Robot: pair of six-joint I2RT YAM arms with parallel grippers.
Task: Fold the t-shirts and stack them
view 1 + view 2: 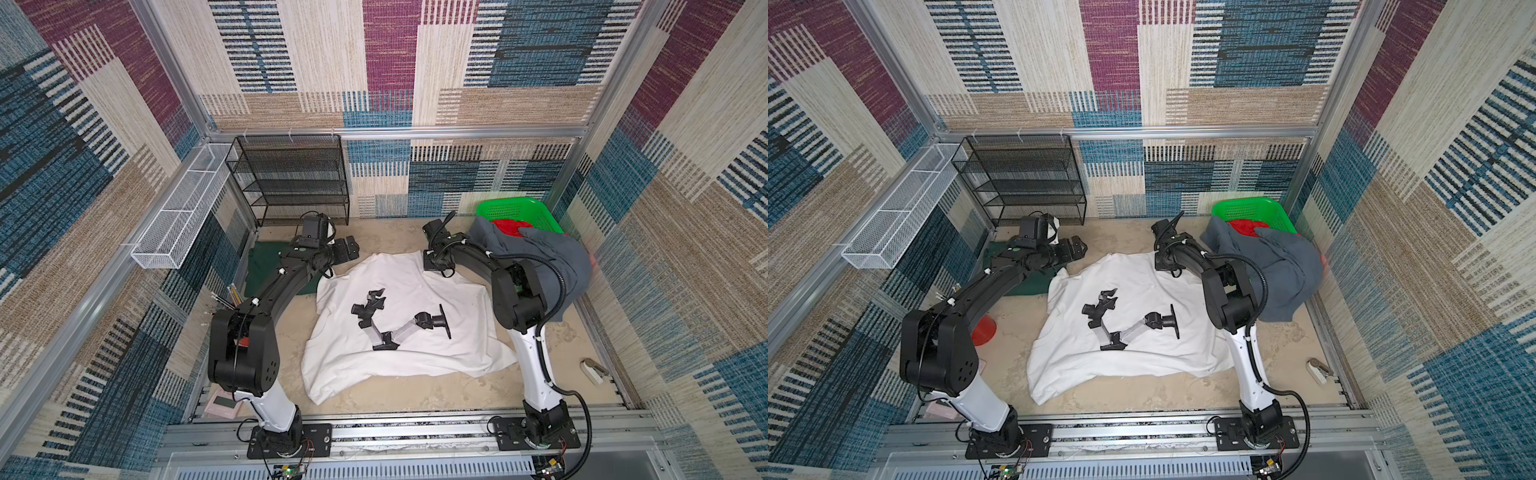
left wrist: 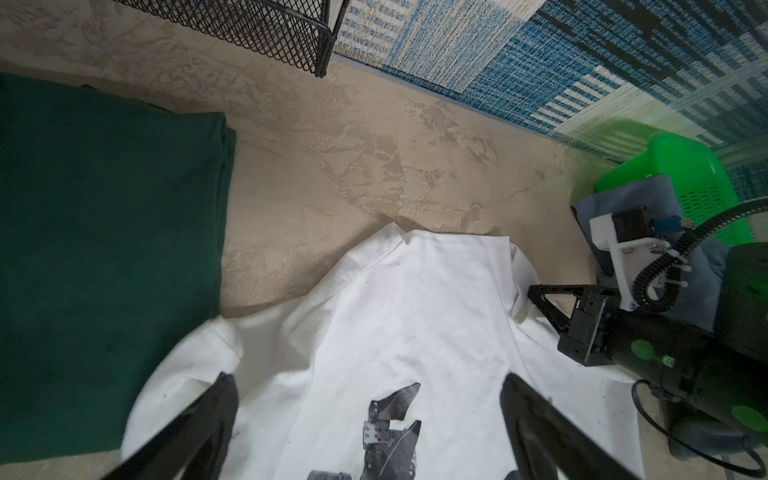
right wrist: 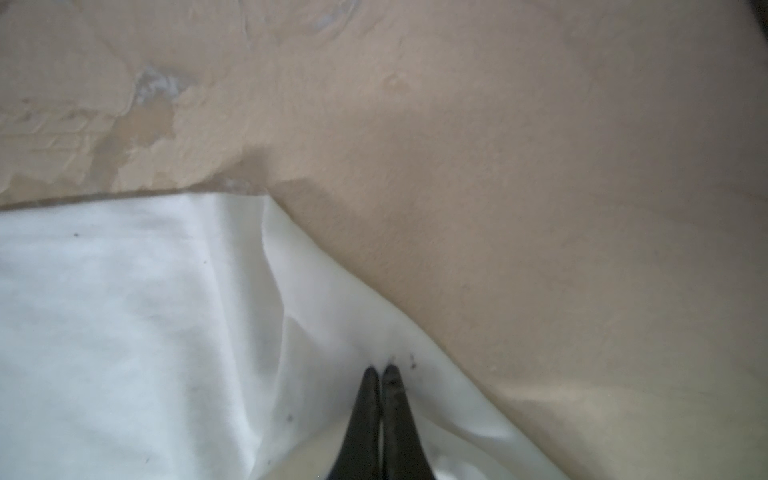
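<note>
The white t-shirt with the black-and-grey robot-arm print lies spread and rumpled mid-table. My right gripper is shut, tips pinching the fabric at the shirt's far right edge. My left gripper hovers open over the far left part of the white shirt, holding nothing. The dark green t-shirt lies folded flat at the far left, partly under my left arm. The slate grey t-shirt hangs crumpled over the basket's front.
A bright green lattice basket stands at the far right with something red inside. A black mesh shelf and a white wire tray line the back left. A red cup, pencils and a small white device sit near the sides.
</note>
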